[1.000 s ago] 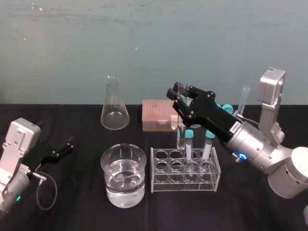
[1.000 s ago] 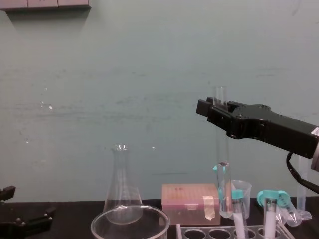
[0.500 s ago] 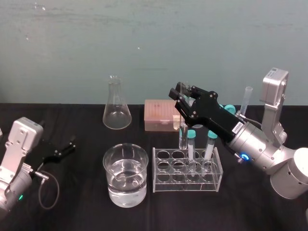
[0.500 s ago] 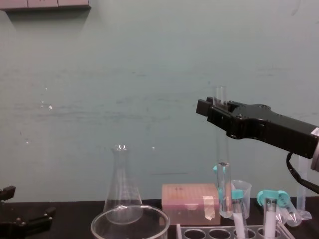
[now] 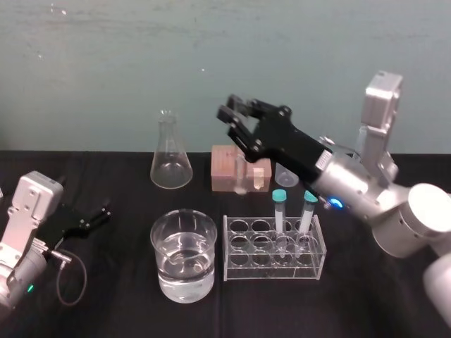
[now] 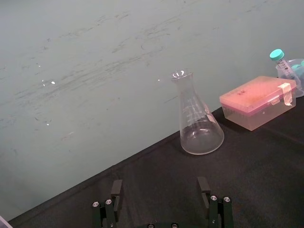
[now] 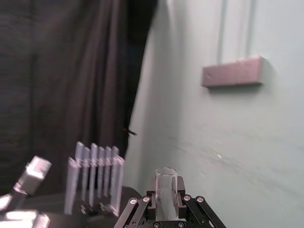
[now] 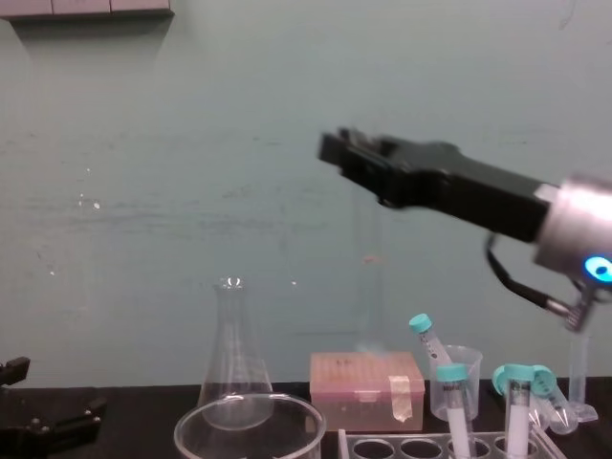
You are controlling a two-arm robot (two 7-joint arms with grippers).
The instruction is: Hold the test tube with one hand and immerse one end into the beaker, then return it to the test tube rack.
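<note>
Right tool (image 5: 236,120), pinching the test tube (image 7: 166,189), has lifted clear of the test tube rack (image 5: 271,248) and swings toward the beaker (image 5: 159,243) for dipping (left tool (image 5: 94,217) idles, spread).

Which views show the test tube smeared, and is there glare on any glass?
Chest view: the test tube is a faint vertical smear under the right gripper. Head view: a pale streak before the pink box. Right wrist view: its open top is crisp. Left wrist view: small glint on the flask rim.
</note>
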